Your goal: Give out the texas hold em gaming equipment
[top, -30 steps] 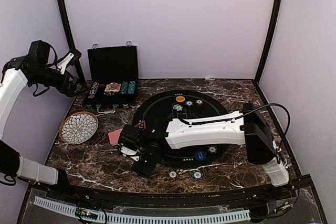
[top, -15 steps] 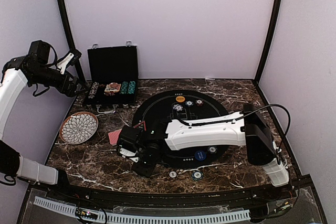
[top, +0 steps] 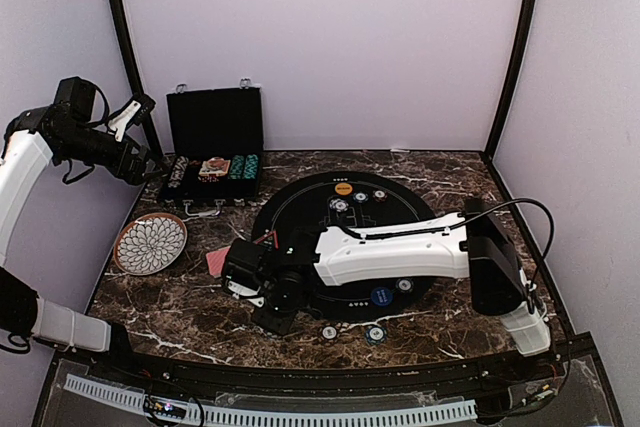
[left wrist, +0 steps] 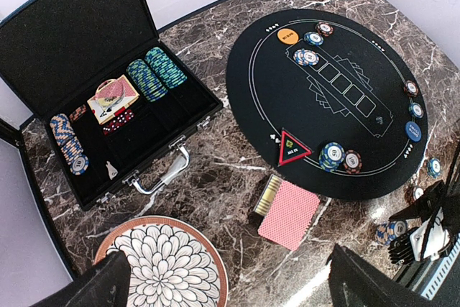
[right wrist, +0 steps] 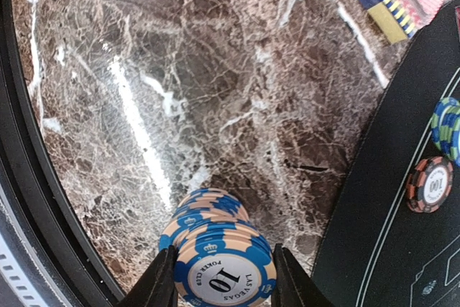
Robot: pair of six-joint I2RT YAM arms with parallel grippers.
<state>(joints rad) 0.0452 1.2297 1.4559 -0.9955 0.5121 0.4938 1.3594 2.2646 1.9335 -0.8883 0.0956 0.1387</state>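
My right gripper (right wrist: 224,278) is shut on a leaning stack of blue-and-cream poker chips (right wrist: 215,239), both fingers pressed to its sides over the marble just left of the black felt mat (right wrist: 402,249). From above, the right gripper (top: 248,287) sits at the mat's front-left rim. The red-backed card deck (left wrist: 289,213) lies on the marble beside it. An orange button (top: 343,188) and a blue button (top: 381,296) lie on the mat, and a blue chip stack (left wrist: 332,154) and a red chip (left wrist: 352,161) sit near its edge. The left gripper (left wrist: 230,292) hangs open high over the table's left side.
The open black case (top: 214,137) with rows of chips stands at the back left. A petal-pattern plate (top: 150,243) lies in front of it. Two loose chips (top: 329,332) (top: 375,334) rest near the front edge. A red triangle marker (left wrist: 293,150) sits on the mat.
The right gripper's jaws have narrowed onto the chip stack and the arm has edged slightly left. The left arm has not moved.
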